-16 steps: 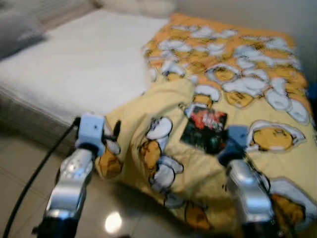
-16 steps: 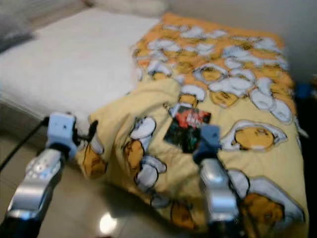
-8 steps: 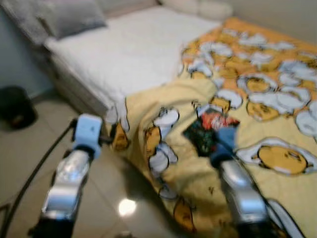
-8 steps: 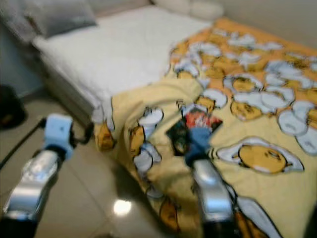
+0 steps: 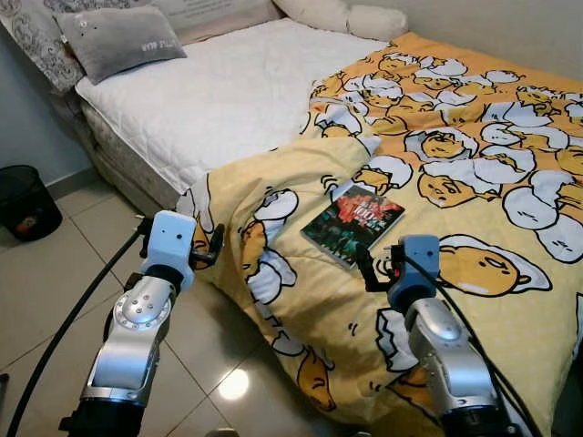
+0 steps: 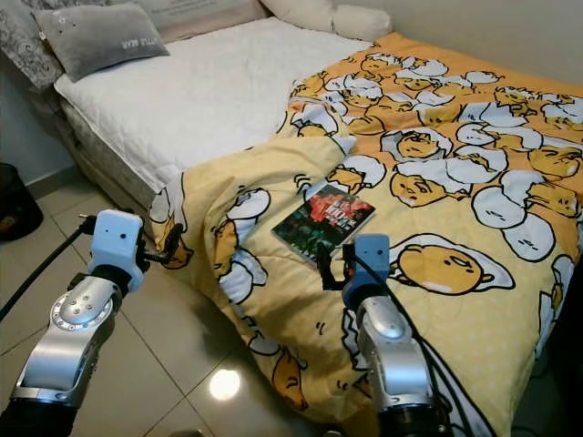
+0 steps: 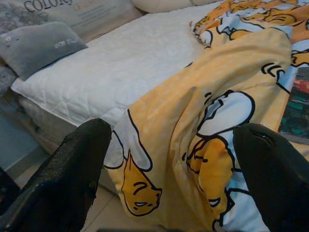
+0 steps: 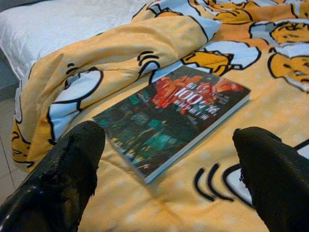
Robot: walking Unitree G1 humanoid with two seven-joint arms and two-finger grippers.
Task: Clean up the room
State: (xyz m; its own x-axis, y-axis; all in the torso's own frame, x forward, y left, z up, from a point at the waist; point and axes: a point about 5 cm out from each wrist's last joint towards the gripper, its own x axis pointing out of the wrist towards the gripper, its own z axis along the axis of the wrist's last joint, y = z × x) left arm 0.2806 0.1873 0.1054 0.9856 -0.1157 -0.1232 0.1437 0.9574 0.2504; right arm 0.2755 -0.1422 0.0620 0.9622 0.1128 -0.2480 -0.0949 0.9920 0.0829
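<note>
The right gripper (image 5: pixel 381 269) hangs just short of the book (image 5: pixel 352 223), fingers spread wide and holding nothing. The book lies flat on the yellow duvet (image 5: pixel 474 300), straight ahead of those fingers, its long axis running diagonally away toward the far right. That arm looks the likelier one for the pickup. Over on the other side, the left gripper (image 5: pixel 211 248) is wide open and empty too, hovering by the duvet's hanging corner above the tiled floor (image 5: pixel 55 273), well apart from the book. Nothing sits between the right gripper and the book. Farther back: bare white mattress (image 5: pixel 228 91), a grey pillow (image 5: pixel 118 41), a black bin (image 5: pixel 20 200).
</note>
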